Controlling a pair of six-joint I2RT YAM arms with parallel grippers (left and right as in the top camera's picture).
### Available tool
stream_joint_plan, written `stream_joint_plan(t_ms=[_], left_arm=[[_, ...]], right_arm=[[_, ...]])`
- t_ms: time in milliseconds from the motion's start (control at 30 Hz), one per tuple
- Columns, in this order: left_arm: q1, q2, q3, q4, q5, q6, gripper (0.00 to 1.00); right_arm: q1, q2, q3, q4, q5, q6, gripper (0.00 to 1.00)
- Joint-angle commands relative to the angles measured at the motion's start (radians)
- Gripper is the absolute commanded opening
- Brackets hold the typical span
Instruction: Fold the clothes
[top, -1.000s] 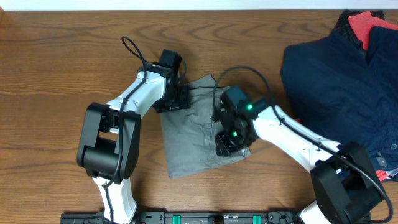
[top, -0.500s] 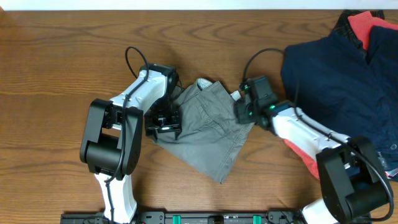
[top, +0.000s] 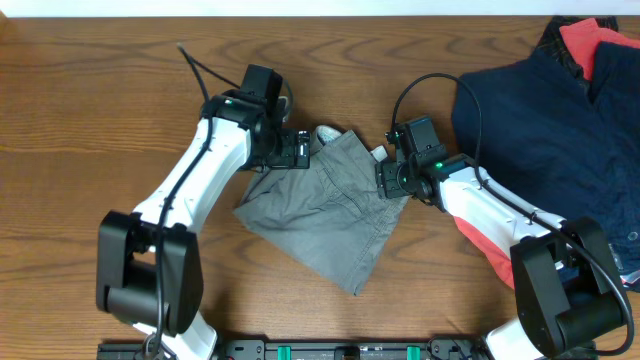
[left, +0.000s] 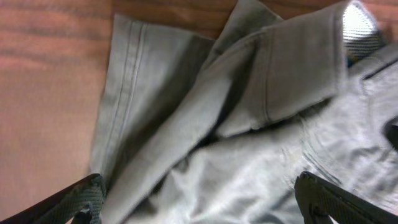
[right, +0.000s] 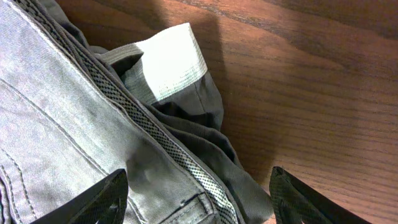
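Note:
The grey trousers (top: 325, 215) lie folded in a rumpled, diamond-shaped bundle mid-table. My left gripper (top: 298, 148) is open over their upper left corner; its wrist view shows overlapping grey folds (left: 236, 112) between the spread fingers (left: 199, 202). My right gripper (top: 388, 180) is open at the trousers' right corner. Its wrist view shows the waistband with white lining (right: 165, 62) and a seamed pocket edge (right: 193, 205) between the open fingers (right: 199, 196).
A pile of navy clothing (top: 545, 130) with a red garment (top: 590, 45) fills the right side of the wooden table (top: 90, 110). A red piece (top: 480, 240) shows under my right arm.
The left arm rose, its gripper staying over the bundle's upper left corner. The trousers and right gripper stayed nearly put over the last half second.

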Motion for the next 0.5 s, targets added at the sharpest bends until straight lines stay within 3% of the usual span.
stream_joint_plan(t_ms=[0, 233, 400, 433, 467], left_arm=[[0.003, 0.066, -0.005, 0.011, -0.022, 0.139, 0.98], [0.003, 0.200, -0.005, 0.074, -0.033, 0.165, 0.98], [0.002, 0.271, -0.005, 0.062, -0.032, 0.116, 0.98], [0.002, 0.283, -0.005, 0.051, -0.019, 0.109, 0.93], [0.002, 0.289, -0.005, 0.045, -0.007, 0.109, 0.79]], right_arm=[[0.007, 0.010, 0.016, -0.003, 0.000, -0.010, 0.72], [0.007, 0.010, 0.016, -0.021, 0.000, -0.010, 0.73], [0.007, 0.010, 0.016, -0.039, 0.000, -0.010, 0.73], [0.007, 0.010, 0.016, -0.040, 0.000, -0.010, 0.73], [0.007, 0.010, 0.016, -0.040, 0.000, -0.010, 0.73]])
